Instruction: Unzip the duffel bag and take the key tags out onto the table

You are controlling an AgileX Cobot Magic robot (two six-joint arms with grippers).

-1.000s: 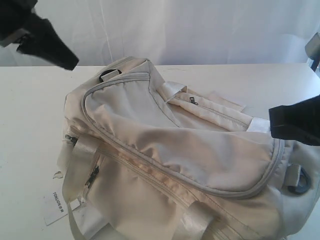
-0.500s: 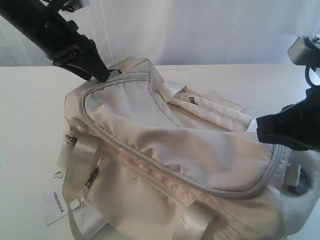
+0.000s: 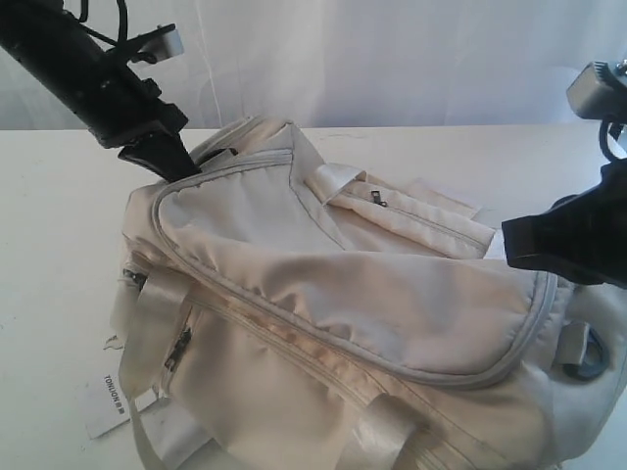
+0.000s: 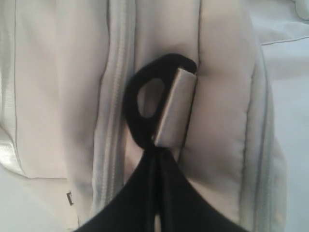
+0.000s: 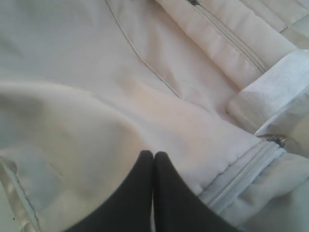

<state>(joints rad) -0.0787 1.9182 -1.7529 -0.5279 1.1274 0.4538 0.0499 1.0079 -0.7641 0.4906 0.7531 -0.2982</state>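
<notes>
The cream duffel bag (image 3: 343, 323) lies across the white table (image 3: 59, 225), its grey-piped top flap folded over and an inner zip pocket (image 3: 411, 220) showing. My left gripper (image 3: 181, 168) is at the bag's far left end. Its jaws are shut on the black D-ring (image 4: 140, 104), which sits in a shiny strap loop (image 4: 175, 108). My right gripper (image 3: 511, 243) hovers over the bag's right end, shut with nothing between its fingertips (image 5: 145, 162). A metal zipper pull (image 5: 277, 140) lies just beyond it. The key tags are hidden.
A white paper label (image 3: 106, 397) lies on the table by the bag's near left corner. A second black D-ring (image 3: 588, 354) hangs at the bag's right end. A pale curtain closes off the back.
My left arm came down from above the table to the bag's far end and closed on the D-ring. My right gripper moved a little left over the bag.
</notes>
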